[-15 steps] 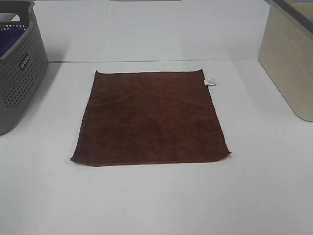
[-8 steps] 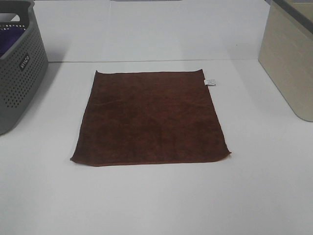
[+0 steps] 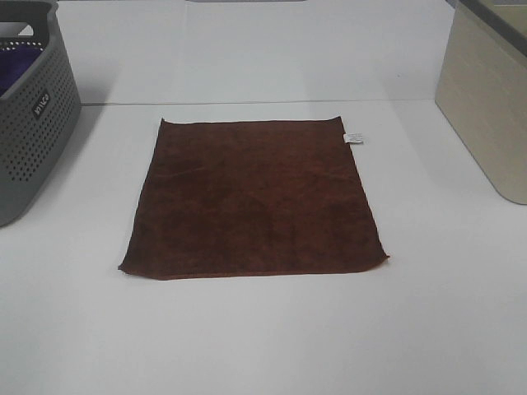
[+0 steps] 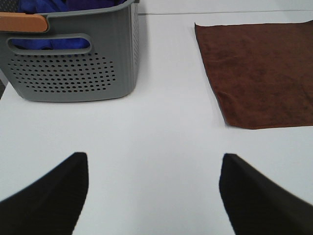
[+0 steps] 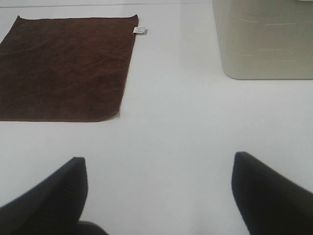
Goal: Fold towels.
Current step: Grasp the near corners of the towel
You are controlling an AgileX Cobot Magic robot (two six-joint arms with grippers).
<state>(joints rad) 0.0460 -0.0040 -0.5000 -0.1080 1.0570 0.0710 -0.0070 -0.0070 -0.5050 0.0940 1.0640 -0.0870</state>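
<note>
Ahead of the left pincer (image 4: 154,161), the basket (image 4: 73,73) wall hides most of a blue cloth (image 4: 54,45) — the towel (image 4: 259,73) runs out of frame. Beyond the right pincer (image 5: 159,159), the bin (image 5: 264,39) is cropped; the tag (image 5: 140,31) print is too small to read.

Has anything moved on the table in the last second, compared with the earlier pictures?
Nothing visibly changed. The dark brown square towel lies flat and unfolded on the white table, and the grey perforated plastic basket and the beige bin stand where they were.
</note>
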